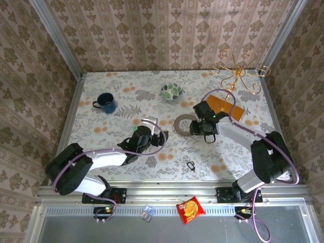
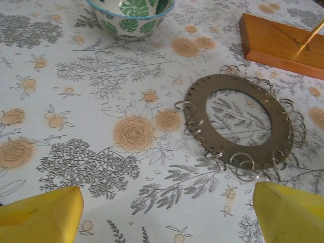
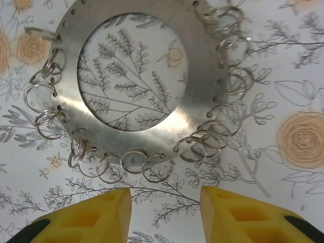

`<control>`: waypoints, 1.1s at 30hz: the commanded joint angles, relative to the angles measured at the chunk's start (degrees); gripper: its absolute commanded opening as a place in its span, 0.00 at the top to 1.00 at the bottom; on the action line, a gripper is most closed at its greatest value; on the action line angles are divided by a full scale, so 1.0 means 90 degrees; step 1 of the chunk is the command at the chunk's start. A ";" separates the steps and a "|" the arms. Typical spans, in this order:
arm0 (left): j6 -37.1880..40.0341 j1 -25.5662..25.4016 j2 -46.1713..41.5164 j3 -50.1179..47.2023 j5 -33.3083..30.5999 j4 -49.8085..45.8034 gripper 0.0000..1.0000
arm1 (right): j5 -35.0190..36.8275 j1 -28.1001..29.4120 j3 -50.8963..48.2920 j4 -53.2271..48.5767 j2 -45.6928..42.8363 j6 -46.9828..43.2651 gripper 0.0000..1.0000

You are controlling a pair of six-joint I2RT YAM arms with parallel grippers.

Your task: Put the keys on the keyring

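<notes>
The keys (image 1: pixel 191 165), a tiny dark oval loop, lie on the cloth near the table's front edge, between the two arms. My left gripper (image 1: pixel 151 125) (image 2: pixel 167 217) is open wide over bare cloth, left of the keyring, a flat brown ring-shaped disc (image 1: pixel 177 123) (image 2: pixel 196 109). Just right of that disc, my right gripper (image 1: pixel 196 127) (image 3: pixel 165 212) has a clear gap between its yellow fingers (image 3: pixel 86 220) and nothing in it. They stand just short of the disc's (image 3: pixel 202 66) rim, where several silver split rings (image 3: pixel 132 163) hang.
A dark blue mug (image 1: pixel 106 103) stands at the back left and a leaf-patterned bowl (image 1: pixel 171 91) (image 2: pixel 130 12) at the back centre. A gold wire stand on a wooden base (image 1: pixel 225 105) (image 2: pixel 281 40) is at the back right. A red snack packet (image 1: pixel 190 209) lies below the table's front rail.
</notes>
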 commanded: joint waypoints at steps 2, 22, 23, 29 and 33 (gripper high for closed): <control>-0.0211 -0.0027 -0.0034 0.0167 -0.0401 0.0210 0.12 | 0.0447 0.0289 0.0444 -0.0522 0.0422 -0.0090 0.59; -0.0327 -0.0033 -0.0005 0.0141 -0.0695 0.0138 0.13 | 0.1279 0.0850 0.1084 -0.1050 0.1635 -0.0201 0.66; -0.0352 -0.0031 -0.0005 0.0142 -0.0698 0.0140 0.13 | 0.1272 0.0854 0.1098 -0.1051 0.1677 -0.0209 0.66; -0.0415 -0.0024 0.0000 0.0169 -0.0725 0.0166 0.13 | 0.1479 0.0860 0.1254 -0.1187 0.1817 -0.0269 0.71; -0.0465 -0.0028 0.0033 0.0178 -0.0750 0.0163 0.13 | 0.1648 0.0874 0.1295 -0.1260 0.1833 -0.0328 0.76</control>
